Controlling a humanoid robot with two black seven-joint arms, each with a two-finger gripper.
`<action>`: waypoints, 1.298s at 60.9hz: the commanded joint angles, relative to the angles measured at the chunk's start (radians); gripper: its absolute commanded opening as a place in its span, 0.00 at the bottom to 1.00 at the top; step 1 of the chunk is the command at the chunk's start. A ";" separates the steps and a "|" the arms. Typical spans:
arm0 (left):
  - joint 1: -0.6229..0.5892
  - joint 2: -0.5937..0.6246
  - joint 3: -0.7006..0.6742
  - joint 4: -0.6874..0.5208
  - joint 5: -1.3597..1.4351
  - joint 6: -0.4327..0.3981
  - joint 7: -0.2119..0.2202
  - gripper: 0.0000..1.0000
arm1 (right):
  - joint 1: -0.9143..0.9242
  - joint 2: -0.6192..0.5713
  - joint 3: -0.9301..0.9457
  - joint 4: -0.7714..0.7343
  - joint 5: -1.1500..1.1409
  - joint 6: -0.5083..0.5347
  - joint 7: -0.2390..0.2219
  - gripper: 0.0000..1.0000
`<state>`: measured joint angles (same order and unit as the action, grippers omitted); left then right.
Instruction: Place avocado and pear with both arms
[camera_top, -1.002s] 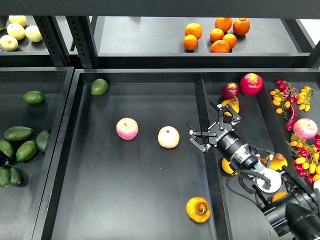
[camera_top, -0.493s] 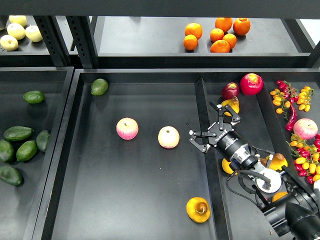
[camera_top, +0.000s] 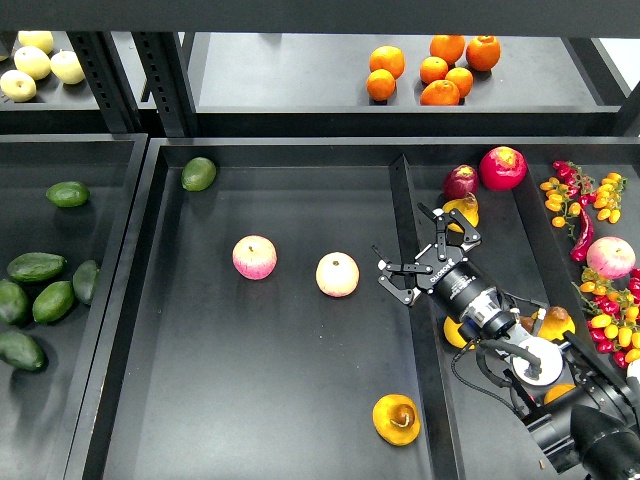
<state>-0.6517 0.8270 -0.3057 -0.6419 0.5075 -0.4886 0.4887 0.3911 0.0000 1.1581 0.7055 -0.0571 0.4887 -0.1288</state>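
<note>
Black and spread wide, the right gripper hovers over the divider wall between the middle tray and the right tray, holding nothing. The left gripper is not in the head view. The pear lies on the floor of the middle tray, well below the right gripper and a little to its left, near the bottom edge. Two pink-yellow apples rest to the left of the fingers, the closer one near them. The avocado sits far to the left of the gripper, by itself near the top edge of the middle tray.
</note>
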 joint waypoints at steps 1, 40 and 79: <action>0.000 0.000 0.000 -0.001 0.000 0.000 0.000 0.51 | 0.000 0.000 0.000 -0.001 -0.001 0.000 0.000 0.99; 0.007 -0.005 0.010 -0.005 0.002 0.000 0.000 0.73 | 0.000 0.000 0.000 -0.001 -0.001 0.000 0.000 0.99; -0.054 -0.014 -0.061 -0.038 -0.096 0.000 0.000 0.83 | 0.000 0.000 -0.003 -0.001 0.000 0.000 0.000 0.99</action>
<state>-0.6746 0.8159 -0.3214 -0.6705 0.4877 -0.4887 0.4889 0.3911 0.0000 1.1560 0.7041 -0.0572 0.4887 -0.1288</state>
